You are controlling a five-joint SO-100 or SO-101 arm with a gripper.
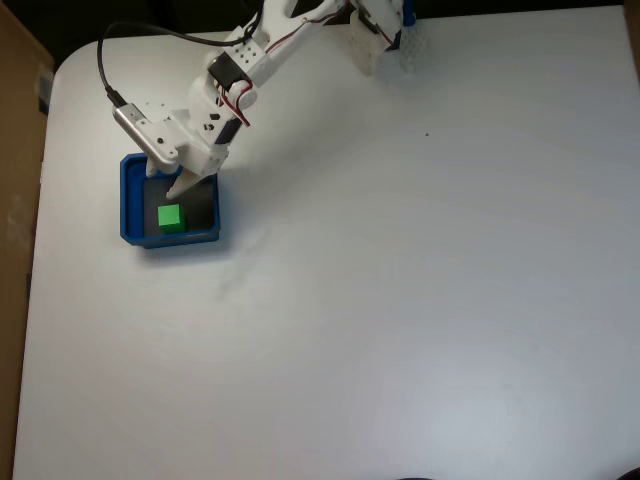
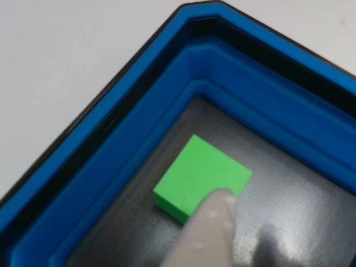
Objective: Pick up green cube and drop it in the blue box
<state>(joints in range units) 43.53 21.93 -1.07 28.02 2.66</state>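
In the other view, one pale fingertip [image 2: 214, 222] of the tool is seen at the near edge, its tip overlapping the near corner of the green cube [image 2: 200, 173]; whether it touches the cube or merely hangs above it cannot be told. The cube is seen lying flat on the grey floor of the blue box [image 2: 119, 161], apart from the stepped blue walls that rise around it. Nothing else is seen in the box.

In the fixed view, the green cube [image 1: 171, 217] is found inside the blue box [image 1: 131, 205], towards the lower left of its floor as that view shows it, with the tool [image 1: 186, 184] poised just above it and pointing down into the box. The fingers stand apart; nothing is seen clamped between them.

The task is judged essentially done: the cube is already resting in the box. Only clearing the arm from the box appears to be left. The white tabletop [image 1: 400, 300] extends beyond.
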